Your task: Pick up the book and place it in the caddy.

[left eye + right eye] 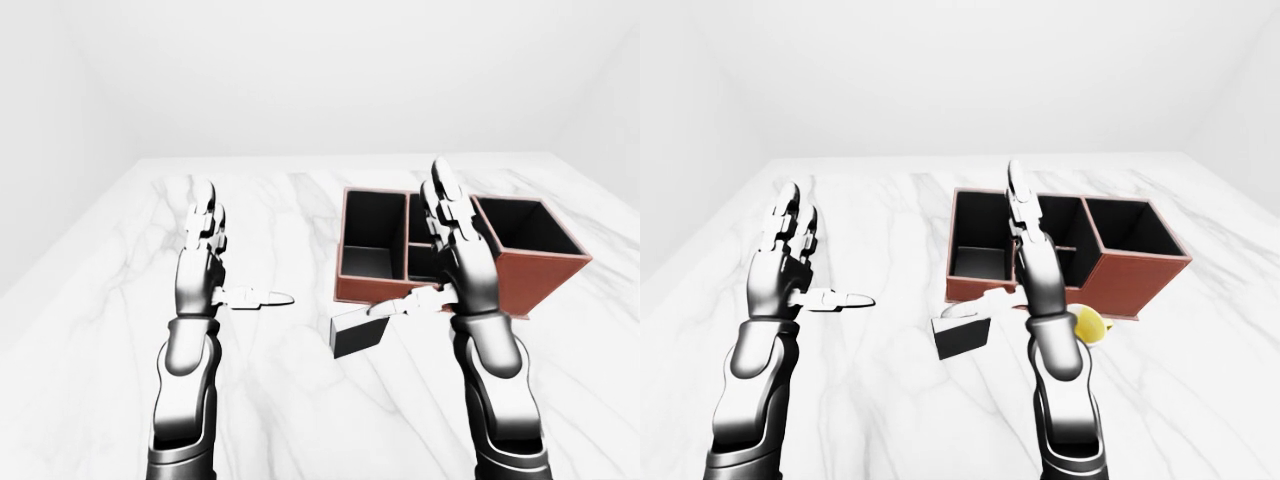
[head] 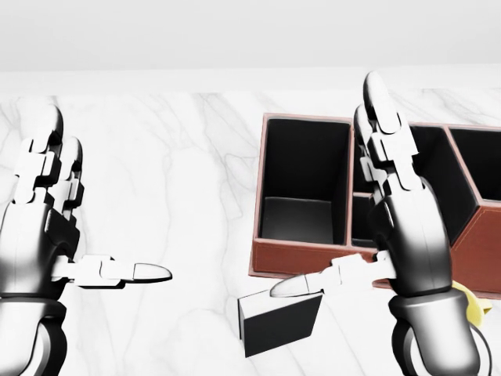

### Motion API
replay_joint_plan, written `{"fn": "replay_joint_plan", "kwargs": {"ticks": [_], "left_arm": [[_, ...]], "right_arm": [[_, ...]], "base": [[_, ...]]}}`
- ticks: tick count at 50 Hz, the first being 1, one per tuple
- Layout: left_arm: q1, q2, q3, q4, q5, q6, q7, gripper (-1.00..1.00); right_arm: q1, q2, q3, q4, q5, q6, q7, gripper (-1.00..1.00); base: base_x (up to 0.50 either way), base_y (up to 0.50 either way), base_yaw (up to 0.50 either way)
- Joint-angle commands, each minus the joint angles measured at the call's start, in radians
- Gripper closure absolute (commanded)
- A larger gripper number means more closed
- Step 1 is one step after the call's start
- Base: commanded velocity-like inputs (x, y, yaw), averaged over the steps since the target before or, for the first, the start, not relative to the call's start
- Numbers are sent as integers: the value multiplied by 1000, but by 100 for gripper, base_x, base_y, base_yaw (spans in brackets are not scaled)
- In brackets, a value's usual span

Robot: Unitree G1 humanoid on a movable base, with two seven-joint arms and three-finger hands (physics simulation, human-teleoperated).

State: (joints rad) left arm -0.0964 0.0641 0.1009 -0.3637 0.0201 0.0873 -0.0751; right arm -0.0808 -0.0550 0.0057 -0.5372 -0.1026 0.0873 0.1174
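Note:
The book [image 2: 280, 325], dark with a pale page edge, stands tilted on the white marble table [image 2: 180, 172] just below the caddy's near wall. The caddy [image 2: 301, 262] is red-brown with several black compartments, and its right one is taller. My right hand [image 2: 325, 188] is open, with its fingers upright over the caddy's middle. Its thumb [image 2: 301, 286] lies along the book's top edge; I cannot tell whether they touch. My left hand [image 2: 106, 200] hangs open at the left of the head view, well apart from the book, with nothing in it.
A small yellow object [image 1: 1090, 324] lies on the table by the caddy's lower right corner, partly behind my right wrist. The marble top stretches left of the caddy and ends at a pale wall [image 1: 320, 80].

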Motion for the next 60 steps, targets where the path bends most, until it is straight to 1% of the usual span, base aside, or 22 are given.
{"fn": "replay_joint_plan", "kwargs": {"ticks": [1,2,5,6,7,8,9,10,15,16,17,18,19,20,22,34,40,43,47,51,56,60], "left_arm": [[-7,0,-4,3,4,0,1,-100],[-8,0,-4,0,5,0,2,-100],[-10,0,-4,2,5,0,2,-100],[-10,0,-4,2,5,0,2,-100],[-15,-1,-7,19,6,0,2,-100],[-15,-1,-8,23,7,0,2,-100],[-15,-1,-8,24,7,0,2,-100],[-16,0,-8,24,6,0,1,-100],[-10,-1,-7,32,3,0,-1,-100],[-9,-2,-9,34,2,0,-1,-100],[-9,-2,-9,35,2,0,-1,-100],[-7,-3,-11,34,4,0,0,-100],[-7,-3,-11,34,4,0,0,-100],[-5,-3,-10,36,3,0,-1,-100],[-5,-3,-10,39,3,0,-1,-100],[6,-8,-17,40,7,0,0,-100],[6,-7,-16,42,6,0,-1,-100],[6,-7,-14,44,5,0,-2,-100],[8,-7,-13,39,4,0,-2,-100],[9,-7,-14,41,4,0,-2,-100],[9,-5,-12,46,5,0,-1,-100],[10,-5,-6,60,1,0,0,-100]], "right_arm": [[35,-22,30,59,-247,0,129,-100],[39,-24,27,55,-265,0,148,-100],[52,-18,16,58,-292,-53,182,-100],[52,-15,14,59,-294,-55,185,-100],[60,-30,10,76,-316,-101,196,-100],[61,-32,6,86,-329,-134,201,-100],[62,-32,3,93,-343,-161,207,-100],[65,-34,3,101,-362,-175,212,-100],[95,-30,17,154,-438,-175,216,-100],[117,-44,26,175,-462,-175,214,-100],[118,-38,22,177,-466,-175,219,-100],[129,-51,33,203,-515,-175,201,-100],[129,-44,28,206,-521,-175,205,-100],[139,-52,40,229,-562,-175,198,-100],[142,-50,43,252,-597,-175,206,-100],[58,-58,55,390,-884,-175,103,-100],[33,-64,91,418,-1002,-175,70,-100],[36,-62,99,428,-1025,-175,70,-100],[50,-63,124,453,-1085,-175,42,-100],[51,-55,139,469,-1113,-175,25,-100],[30,-45,161,525,-1152,-175,-9,-100],[24,-47,180,549,-1211,-175,-56,-100]], "base": [[0,0,0],[0,0,0],[0,0,0],[0,0,0],[0,0,0],[0,0,0],[0,0,0],[0,0,0],[0,0,0],[0,0,0],[0,0,0],[0,0,0],[0,0,0],[0,0,0],[0,0,0],[0,0,0],[0,0,0],[0,0,0],[0,0,0],[0,0,0],[0,0,0],[0,0,0]]}}
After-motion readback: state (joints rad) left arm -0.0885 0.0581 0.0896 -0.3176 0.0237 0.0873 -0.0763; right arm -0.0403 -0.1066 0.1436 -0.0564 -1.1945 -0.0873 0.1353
